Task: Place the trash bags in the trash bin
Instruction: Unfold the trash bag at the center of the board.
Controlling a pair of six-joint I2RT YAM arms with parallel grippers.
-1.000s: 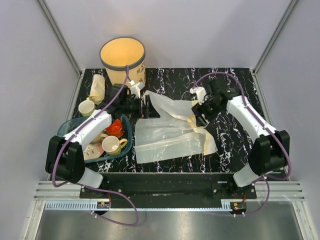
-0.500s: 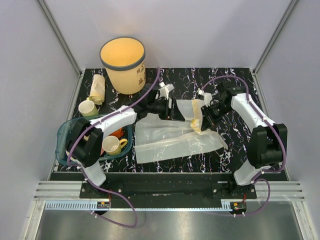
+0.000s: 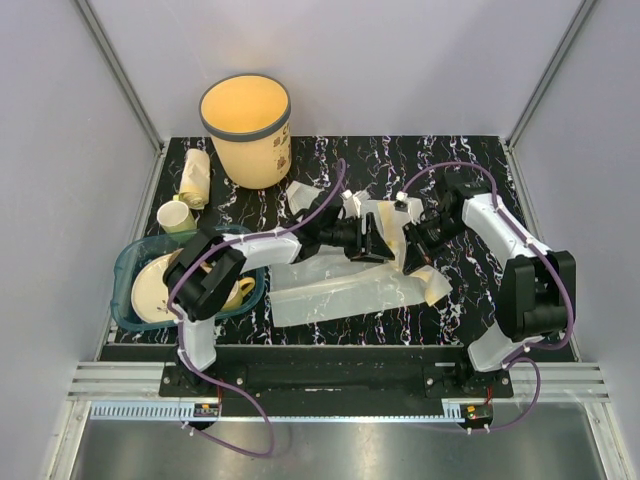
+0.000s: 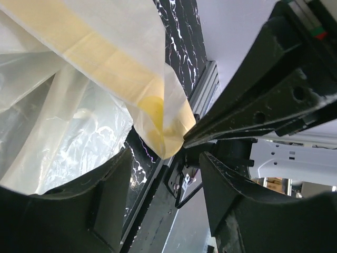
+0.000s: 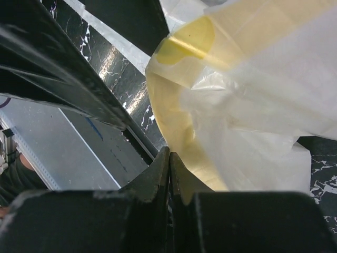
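- We see a sheet of thin, translucent whitish plastic film with a faint yellow tint, the trash bag (image 3: 340,290), spread over the middle of the black white-veined table (image 3: 470,300). Its lower part lies flat, and its upper right part is gathered up between the two arms.
- The round cream-yellow plastic trash bin (image 3: 252,160), with its dark grey-blue rim band, stands upright at the upper left of the top view. It is close by the sheet's upper left corner, and we see no film in its mouth.
- The right gripper (image 3: 412,252) is at centre right of the top view. In its wrist view the right gripper (image 5: 169,155) has its jaws pressed together, and the yellowish folded edge of the trash bag (image 5: 253,105) runs down into the closed tips. We read it as pinching the film.
- The left gripper (image 3: 375,240) reaches in from the left, just beside the right one. In its wrist view the left gripper (image 4: 164,155) has its jaws wide apart. The yellow tip of the trash bag (image 4: 79,105) hangs just above the gap, with neither jaw pressing on it.
- In that same view a dark tapered finger (image 4: 247,100) comes in from the right and meets the tip of the fold.
- A pale rolled bundle of film (image 3: 195,178) lies at the left edge of the table, just below the bin.
- A teal plastic tray (image 3: 122,270) sits at lower left with a cream plate (image 3: 155,290) in it, and a pale cup (image 3: 175,215) stands just above the tray.
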